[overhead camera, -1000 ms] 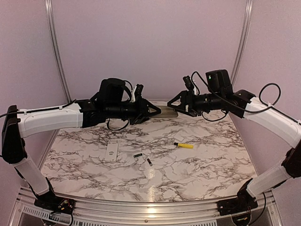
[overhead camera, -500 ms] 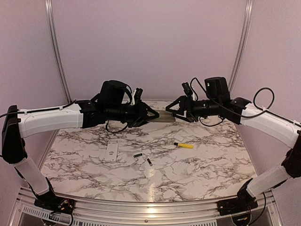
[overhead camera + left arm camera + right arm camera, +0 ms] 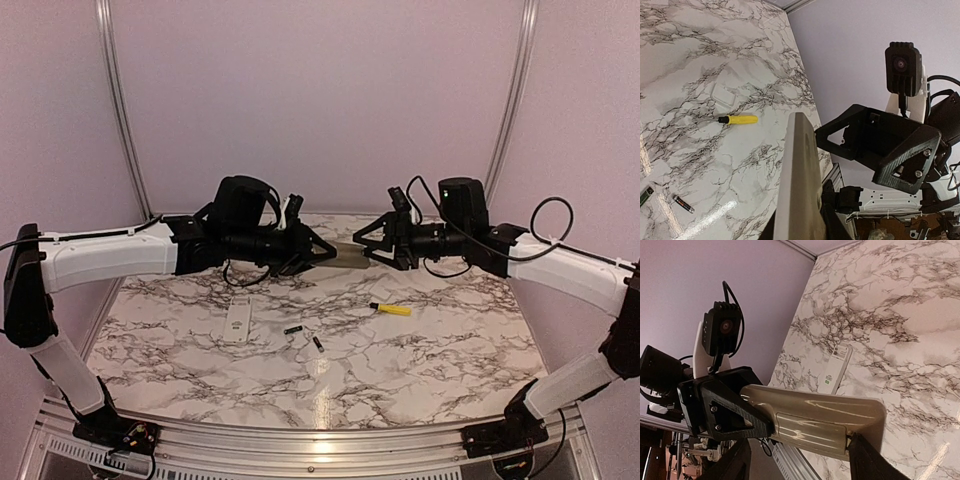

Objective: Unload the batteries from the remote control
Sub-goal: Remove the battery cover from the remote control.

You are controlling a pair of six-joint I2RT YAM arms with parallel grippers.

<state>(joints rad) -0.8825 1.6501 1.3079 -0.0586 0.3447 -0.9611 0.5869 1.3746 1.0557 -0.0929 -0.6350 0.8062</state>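
From above, two batteries (image 3: 293, 329) lie loose on the marble bench (image 3: 450, 350): slim dark cylinders, close together but apart, near the middle. The remote (image 3: 352, 255), a flat grey-beige slab, hangs in the air over the far half of the bench, pinched at one end by the left end effector (image 3: 322, 250). Both arms reach in level from the sides, and the right end effector (image 3: 372, 241) holds its jaws spread at the remote's free end. A yellow-handled screwdriver (image 3: 391, 309) lies right of the batteries, a white flat strip (image 3: 238, 320) to their left.

Left wrist now: the remote (image 3: 799, 180) rises edge-on from the bottom, hiding the fingers that hold it. Facing it is the right end effector (image 3: 840, 145), black jaws wide. Down on the bench sit the screwdriver (image 3: 738, 119) and one battery (image 3: 683, 204), metal tip showing, with another cut off by the left edge.

Right wrist: the remote (image 3: 815, 415) is broadside, a rectangular recess in its face. The left end effector (image 3: 757, 422) clamps its left end. This arm's own fingers (image 3: 737, 462) stand apart at the bottom; whether they touch the remote, can't tell. The white flat strip (image 3: 836, 369) lies on the bench behind
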